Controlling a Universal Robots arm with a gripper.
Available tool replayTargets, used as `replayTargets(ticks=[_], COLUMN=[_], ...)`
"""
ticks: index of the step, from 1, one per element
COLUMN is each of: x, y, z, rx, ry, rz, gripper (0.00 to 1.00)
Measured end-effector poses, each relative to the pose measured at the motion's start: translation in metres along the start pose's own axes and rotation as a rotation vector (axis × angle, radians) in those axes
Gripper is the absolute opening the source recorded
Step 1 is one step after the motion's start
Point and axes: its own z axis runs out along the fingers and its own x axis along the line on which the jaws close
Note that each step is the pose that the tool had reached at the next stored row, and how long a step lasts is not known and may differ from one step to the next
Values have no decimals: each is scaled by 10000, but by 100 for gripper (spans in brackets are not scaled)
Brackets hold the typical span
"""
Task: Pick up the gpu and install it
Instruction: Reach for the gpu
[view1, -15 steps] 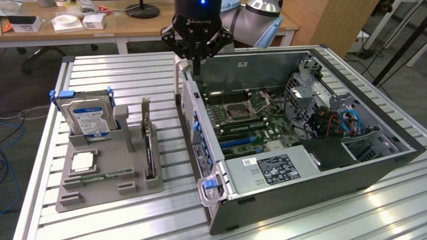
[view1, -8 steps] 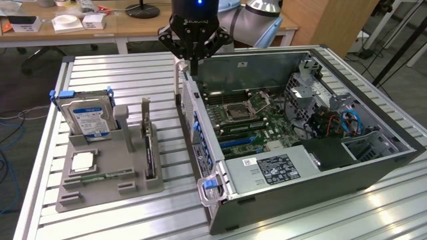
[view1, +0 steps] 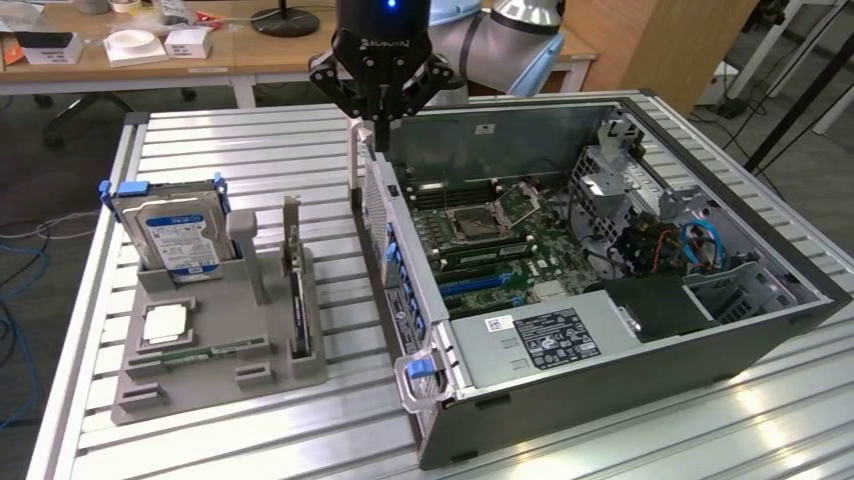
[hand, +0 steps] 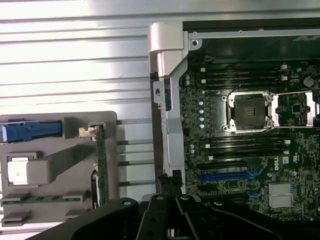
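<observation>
Ribbed metal counter (view1: 240, 140) under everything. On it, toward the exterior view's left, sits your grey holder (view1: 200, 375), with the gpu (view1: 296, 290) standing on its long edge in a slot, just beside the open computer case (view1: 747, 340). The hard drive (view1: 174, 235) stands upright in the same holder, further to the exterior view's left. Now your gripper (view1: 380, 135): fingers together, nothing between them, hanging above the case's side wall at its far end. So the gpu sits lower and nearer the exterior camera than the gripper, well apart from it, untouched. From the wrist view you look down on the card's thin edge, with the case wall between it and the motherboard (hand: 240, 165).
</observation>
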Motion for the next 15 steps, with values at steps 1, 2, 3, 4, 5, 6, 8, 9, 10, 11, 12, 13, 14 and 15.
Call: replayTargets(ticks=[1,2,3,4,5,6,8,9,10,11,12,13,14,15], x=[8,18,27,34,42,49,64,73,81,89,96,104,112,120], y=[-1,-1,-2,-3,-3,-4,-5,-5,-6,-7,-7,-8,-8,-9], z=[0,-1,-1,-1,-1,-1,-2,-2,-2,-3,-3,-3,-3,-3], rx=[0,0,0,0,-1,0,0,0,0,0,0,0,0,0], ry=[0,0,-1,0,0,0,0,0,0,0,0,0,0,0], rz=[0,0,0,0,0,1,0,0,0,-1,-1,-1,0,-1], gripper=[11,11,11,11,11,11,11,11,11,11,11,11,11,11])
